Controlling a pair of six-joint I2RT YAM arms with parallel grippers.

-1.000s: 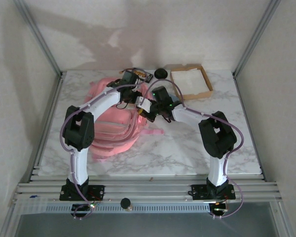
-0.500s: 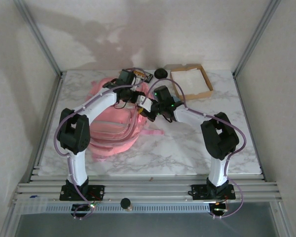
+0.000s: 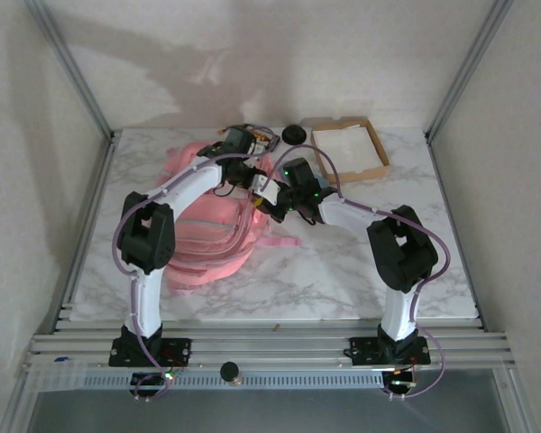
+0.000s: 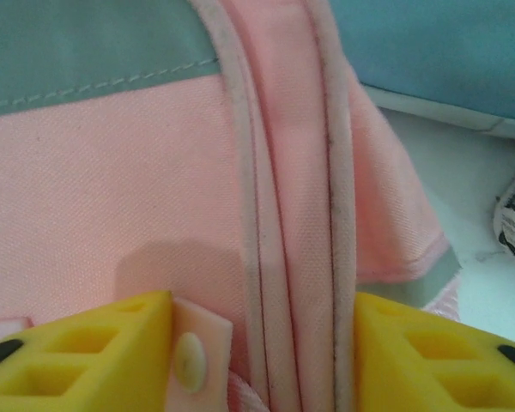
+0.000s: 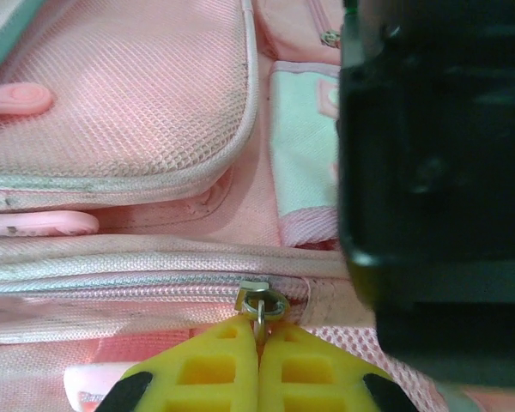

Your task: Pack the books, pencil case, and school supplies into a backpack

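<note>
The pink backpack (image 3: 203,239) lies at the table's back left, with both arms over its top end. My left gripper (image 3: 246,178) is closing around a piped pink fold of the backpack (image 4: 296,257). One yellow finger (image 4: 86,352) presses a pink snap tab (image 4: 193,356), and the other finger (image 4: 438,352) touches the piping. My right gripper (image 5: 259,330) is shut on the metal ring of the zipper pull (image 5: 263,305) at the end of the pink zipper (image 5: 112,287). A small dark box (image 3: 264,140) peeks out behind the left wrist.
A shallow cardboard tray (image 3: 377,149) with white lining stands at the back right, and a small black round thing (image 3: 295,133) sits beside it. The left arm's black body (image 5: 438,172) hangs close over my right gripper. A mesh front pocket (image 5: 129,94) lies just beyond the zipper.
The left arm's elbow swung out to the left and came back, and its wrist shifted slightly right. The right arm has barely moved.
</note>
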